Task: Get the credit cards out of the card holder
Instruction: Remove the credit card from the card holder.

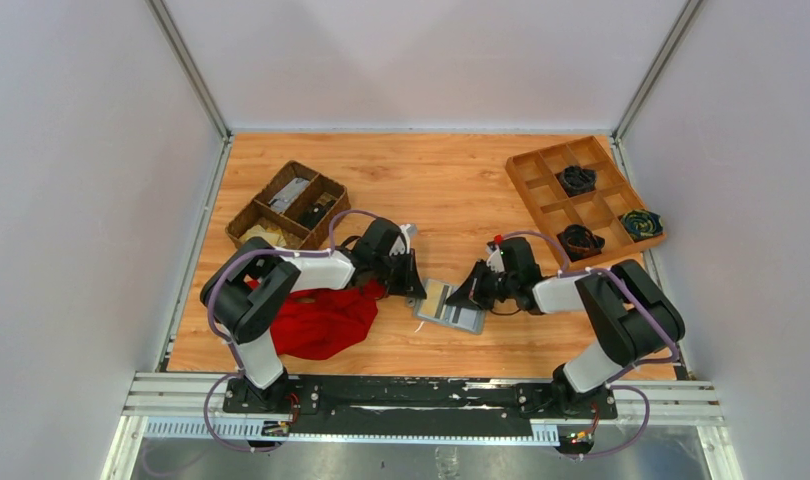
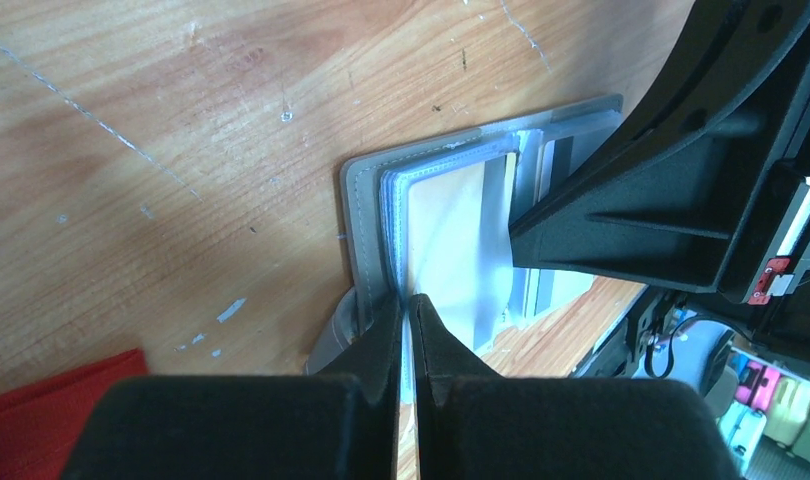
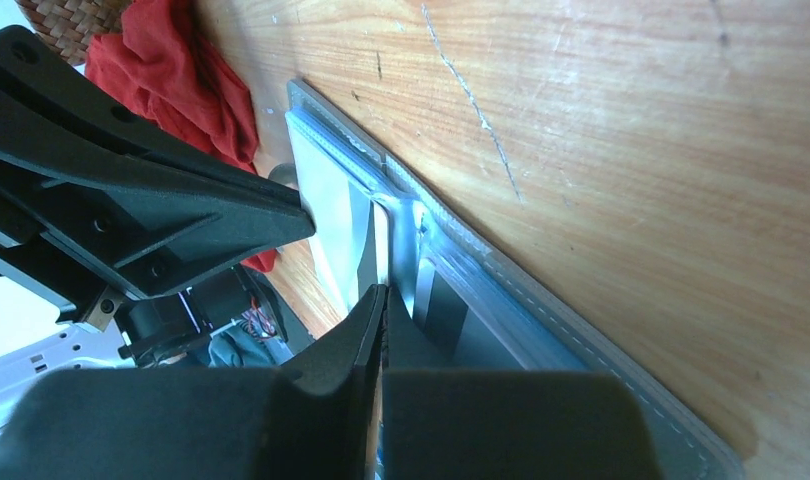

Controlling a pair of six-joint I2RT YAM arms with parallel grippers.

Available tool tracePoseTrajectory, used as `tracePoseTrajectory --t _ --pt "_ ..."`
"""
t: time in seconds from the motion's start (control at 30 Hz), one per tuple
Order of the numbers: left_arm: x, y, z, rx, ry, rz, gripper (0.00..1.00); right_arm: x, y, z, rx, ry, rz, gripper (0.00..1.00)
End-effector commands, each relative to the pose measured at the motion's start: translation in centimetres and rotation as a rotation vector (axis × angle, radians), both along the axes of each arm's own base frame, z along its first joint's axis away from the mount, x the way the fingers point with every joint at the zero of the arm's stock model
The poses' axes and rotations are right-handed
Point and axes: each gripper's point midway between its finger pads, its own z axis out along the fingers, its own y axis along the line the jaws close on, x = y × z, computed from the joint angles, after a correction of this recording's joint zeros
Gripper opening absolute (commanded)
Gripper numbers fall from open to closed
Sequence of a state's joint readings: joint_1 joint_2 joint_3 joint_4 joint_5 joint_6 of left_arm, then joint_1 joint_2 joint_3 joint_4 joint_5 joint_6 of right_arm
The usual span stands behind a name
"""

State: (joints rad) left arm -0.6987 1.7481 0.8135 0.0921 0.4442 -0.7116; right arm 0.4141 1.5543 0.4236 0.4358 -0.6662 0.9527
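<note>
Found the flat grey bifold card holder [image 1: 451, 310] lying open on the scratched wooden table [image 1: 451, 190], near the front middle, between both arms. Noted a thin tan rectangular card [image 2: 451, 235] in the left half, behind a clear sleeve, not yet out.

Observed the black two-finger left gripper [image 2: 409, 302] closed to a hairline slit on a thin pale edge at that half's near side; cannot tell whether card or sleeve. Observed the black two-finger right gripper [image 3: 383, 293] likewise pinched almost shut on a thin leaf by the centre fold; again cannot tell which.

Judged risks:
- pulling on sleeve rather than card, so dragging or lifting the whole holder;
- creasing or tearing a leaf if tugged from both ends at once;
- slipping off so thin an edge;
- knocking one gripper's fingers against the other's, given how close.

Noted a crumpled red cloth [image 1: 321, 320] near on the left, liable to snag. Noted a dark wicker basket [image 1: 259, 198] and a wooden compartment tray [image 1: 534, 172] well apart.
</note>
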Motion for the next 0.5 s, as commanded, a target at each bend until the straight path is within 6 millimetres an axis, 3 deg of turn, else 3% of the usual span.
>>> tracePoseTrajectory --t 0.0,0.47 --pt "-2.2 -1.7 -0.2 -0.016 0.046 -0.069 0.0 0.3 -0.2 0.1 -0.032 -0.014 0.003 0.0" --pt "-1.8 -1.2 0.4 -0.007 0.016 -0.024 0.0 -0.3 -2.5 0.5 -0.132 -0.05 -0.037 0.0"
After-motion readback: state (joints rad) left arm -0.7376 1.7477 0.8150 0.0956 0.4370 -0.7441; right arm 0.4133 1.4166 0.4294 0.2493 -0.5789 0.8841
